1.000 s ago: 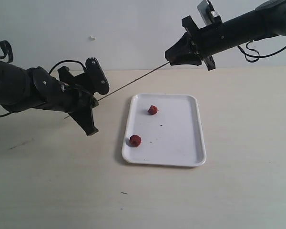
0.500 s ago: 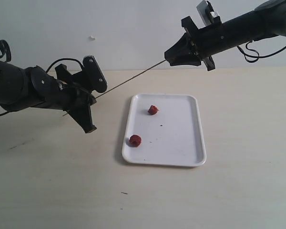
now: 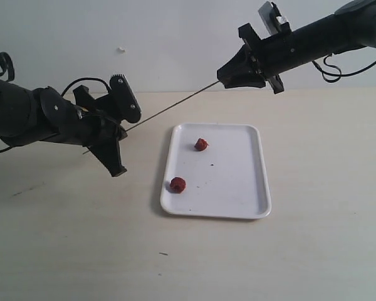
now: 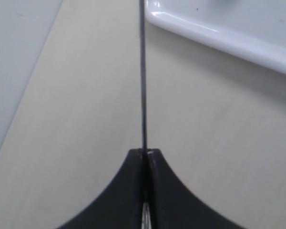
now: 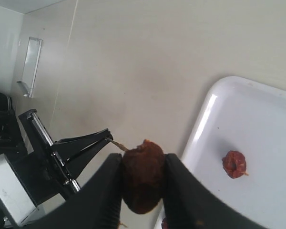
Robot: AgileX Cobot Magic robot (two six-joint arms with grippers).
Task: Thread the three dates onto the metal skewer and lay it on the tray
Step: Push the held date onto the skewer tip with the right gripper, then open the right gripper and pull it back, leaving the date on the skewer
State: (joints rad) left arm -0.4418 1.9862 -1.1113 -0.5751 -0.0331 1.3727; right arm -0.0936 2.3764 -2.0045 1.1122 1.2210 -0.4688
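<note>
My left gripper [image 3: 120, 133] is shut on one end of the thin metal skewer [image 3: 172, 110], which slants up to the right above the table. In the left wrist view the skewer [image 4: 143, 76] runs straight out from the closed left gripper [image 4: 145, 152]. My right gripper [image 3: 224, 74] holds a dark brown date [image 5: 143, 174] between its fingers, with the skewer's far end at that date. Two red-brown dates [image 3: 201, 145] [image 3: 177, 184] lie on the white tray [image 3: 238, 188]; one of them [image 5: 234, 164] shows in the right wrist view.
The tray's rim [image 4: 219, 36] lies close under the skewer line. Pale wooden tabletop [image 3: 313, 251] surrounds the tray. A tiny dark speck [image 3: 163, 254] lies on the table in front. A white wall stands behind.
The left arm has barely moved with the skewer end over the last second. The right gripper has barely moved.
</note>
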